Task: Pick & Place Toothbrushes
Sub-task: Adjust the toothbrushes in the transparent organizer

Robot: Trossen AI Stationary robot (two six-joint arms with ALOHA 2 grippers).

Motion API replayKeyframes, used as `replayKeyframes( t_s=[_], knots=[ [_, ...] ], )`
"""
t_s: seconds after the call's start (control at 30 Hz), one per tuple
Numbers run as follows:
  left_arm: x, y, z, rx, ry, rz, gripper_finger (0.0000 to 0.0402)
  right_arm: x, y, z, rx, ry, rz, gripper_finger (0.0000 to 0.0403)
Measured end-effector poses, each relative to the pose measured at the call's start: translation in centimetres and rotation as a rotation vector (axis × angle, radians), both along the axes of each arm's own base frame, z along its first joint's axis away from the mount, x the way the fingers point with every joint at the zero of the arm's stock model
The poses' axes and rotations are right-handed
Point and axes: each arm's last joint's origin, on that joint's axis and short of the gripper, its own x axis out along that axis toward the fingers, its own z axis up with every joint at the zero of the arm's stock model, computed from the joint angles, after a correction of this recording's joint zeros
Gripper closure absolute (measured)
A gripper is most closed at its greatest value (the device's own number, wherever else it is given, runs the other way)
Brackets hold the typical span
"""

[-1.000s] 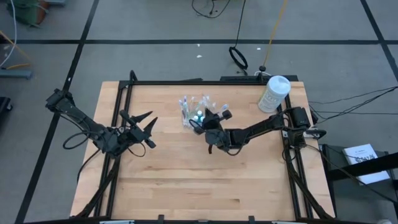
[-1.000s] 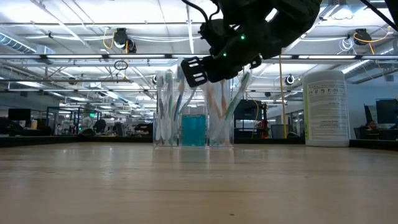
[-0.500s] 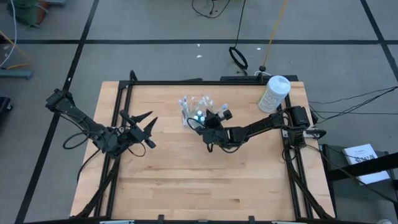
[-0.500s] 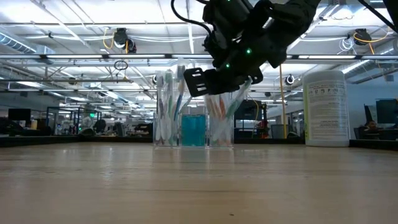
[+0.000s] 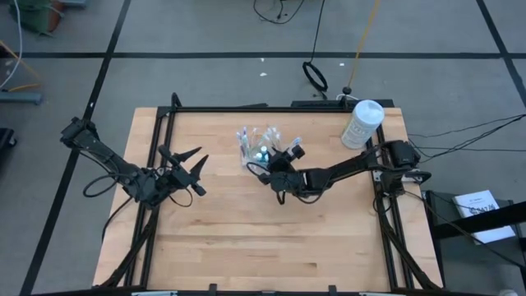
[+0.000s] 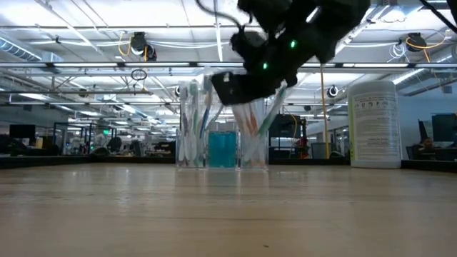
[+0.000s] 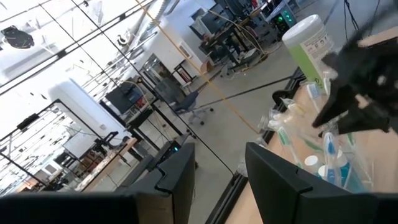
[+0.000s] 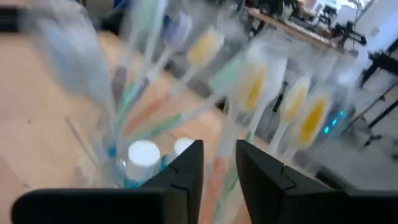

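Your toothbrushes (image 6: pixel 246 128) stand nearly upright, heads up, fanning outward; right pincer (image 8: pixel 216 171) hovers apart beside them; left pincer (image 5: pixel 194 171) apart.

A white wipes canister (image 5: pixel 362 123) stands at the table's (image 5: pixel 246 238) far right corner.

Two slim black jointed arms, loose black cables, green indicator lights

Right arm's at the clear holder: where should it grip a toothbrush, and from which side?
Grip the toothbrushes high on the shaft, just below the head. They stand upright and fanned out in the clear holder, heads up, lower ends boxed in by its walls, so only the tops are free. Probably best for the right gripper, fingers apart, to come from above.
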Motion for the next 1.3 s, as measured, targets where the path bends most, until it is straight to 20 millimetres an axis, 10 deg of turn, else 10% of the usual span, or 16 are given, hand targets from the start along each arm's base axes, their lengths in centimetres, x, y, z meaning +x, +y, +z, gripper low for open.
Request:
replayKeyframes(
  t_s=[0.5, 0.87, 1.3],
  knots=[
    [0.0, 0.0, 0.0, -0.022, -0.023, -0.003, 0.0254, -0.6, 3.5, 4.1, 0.104, -0.143, 0.266, 0.0289],
    [0.2, -0.2, 0.0, -0.028, -0.029, -0.086, 0.0254, 1.1, -1.2, 2.2, 0.229, -0.112, 0.443, 0.0395],
    [0.2, -0.2, 0.0, -0.025, -0.025, -0.088, 0.0254, 0.8, -7.3, 2.5, 0.202, -0.087, 0.39, 0.0402]
  ],
)
